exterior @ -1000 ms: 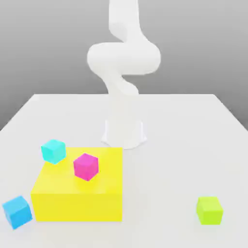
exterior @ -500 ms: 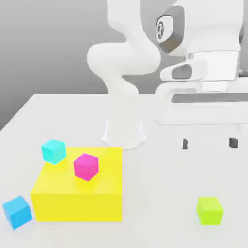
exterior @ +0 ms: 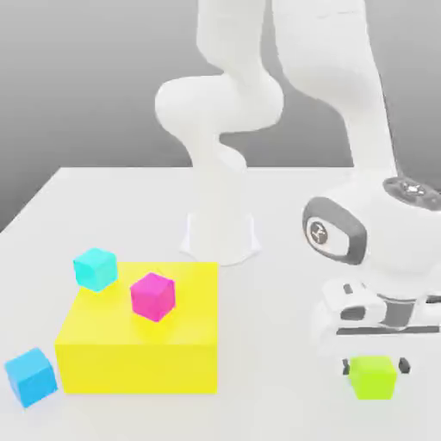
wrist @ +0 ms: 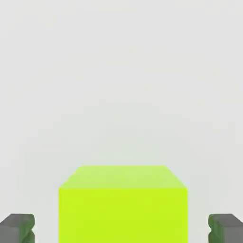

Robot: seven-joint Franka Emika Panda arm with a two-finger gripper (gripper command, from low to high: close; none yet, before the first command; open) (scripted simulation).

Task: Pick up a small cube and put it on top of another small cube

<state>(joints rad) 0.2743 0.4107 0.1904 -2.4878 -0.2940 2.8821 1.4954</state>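
Green cube (exterior: 372,377): sitting flat on the white table (exterior: 284,379), near the exterior view's right; equal sides, so no long axis; 1 face squarely facing the hand camera.
Gripper (exterior: 374,367): hanging straight over it, fingers (wrist: 18,228) flanking both sides; in the hand view a gap is showing on each side, so not gripping.
Surfaces: plain matte cube; smooth white arm; dark finger pads.
Cut off: hand view is cropping the cube's lower part.
Elsewhere: magenta cube (exterior: 152,296) lying on the yellow block (exterior: 138,346).
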